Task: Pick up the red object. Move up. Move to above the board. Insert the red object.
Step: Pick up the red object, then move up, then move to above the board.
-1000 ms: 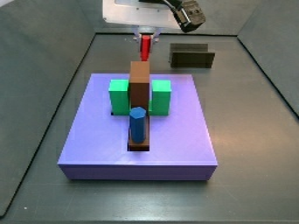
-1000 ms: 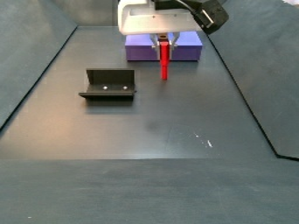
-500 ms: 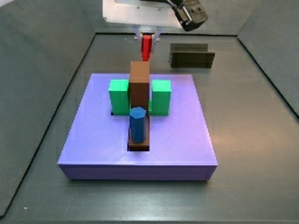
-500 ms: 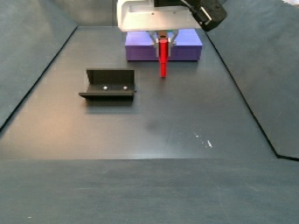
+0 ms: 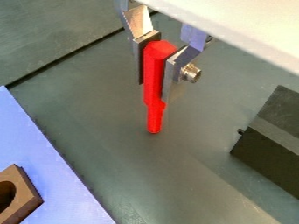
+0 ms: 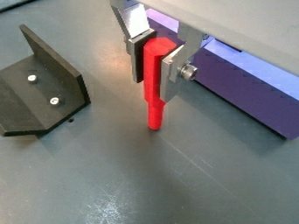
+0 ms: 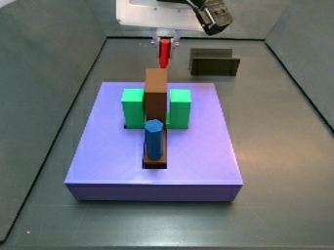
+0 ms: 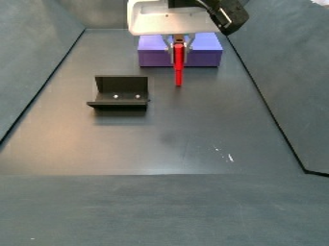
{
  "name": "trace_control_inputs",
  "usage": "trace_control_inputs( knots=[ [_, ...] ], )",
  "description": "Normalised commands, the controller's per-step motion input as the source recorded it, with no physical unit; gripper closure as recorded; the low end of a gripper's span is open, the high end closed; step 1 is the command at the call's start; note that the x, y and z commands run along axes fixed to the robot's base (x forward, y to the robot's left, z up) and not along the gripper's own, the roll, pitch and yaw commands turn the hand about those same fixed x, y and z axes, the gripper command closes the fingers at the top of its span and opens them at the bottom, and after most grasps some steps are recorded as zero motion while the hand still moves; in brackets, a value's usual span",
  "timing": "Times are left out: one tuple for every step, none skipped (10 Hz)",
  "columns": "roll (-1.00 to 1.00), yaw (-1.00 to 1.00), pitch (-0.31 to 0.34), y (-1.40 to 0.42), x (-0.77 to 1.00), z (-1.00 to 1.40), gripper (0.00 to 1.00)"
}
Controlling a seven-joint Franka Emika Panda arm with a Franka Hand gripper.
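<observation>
My gripper is shut on the red object, a slim bright-red peg held upright above the dark floor; it shows the same way in the other wrist view, gripper and peg. In both side views the peg hangs below the gripper, just off the purple slab's edge. The board, a long narrow brown bar between green blocks, lies on the purple slab and carries an upright blue peg. A corner of the brown board with a hole shows in a wrist view.
The fixture, a dark L-shaped bracket, stands on the floor beside the gripper, also seen in both wrist views and in a side view. The purple slab's side lies close behind the peg. Dark walls ring the floor.
The gripper with the red peg has stayed in about the same place.
</observation>
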Motion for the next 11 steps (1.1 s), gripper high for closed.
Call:
trace_control_inputs(
  knots=[
    [0.00,0.00,0.000,0.00,0.00,0.00,1.00],
    [0.00,0.00,0.000,0.00,0.00,0.00,1.00],
    [0.00,0.00,0.000,0.00,0.00,0.00,1.00],
    [0.00,0.00,0.000,0.00,0.00,0.83,1.00],
    [0.00,-0.01,0.012,0.00,0.03,0.78,1.00],
    [0.00,-0.02,0.059,0.01,0.01,0.53,1.00],
    [0.01,-0.01,0.050,0.01,0.04,0.24,1.00],
    [0.00,0.00,0.000,0.00,0.00,1.40,1.00],
    [0.00,0.00,0.012,0.00,-0.01,1.40,1.00],
    [0.00,0.00,0.004,0.00,-0.05,1.40,1.00],
    [0.00,0.00,-0.012,0.00,-0.02,1.40,1.00]
  ],
)
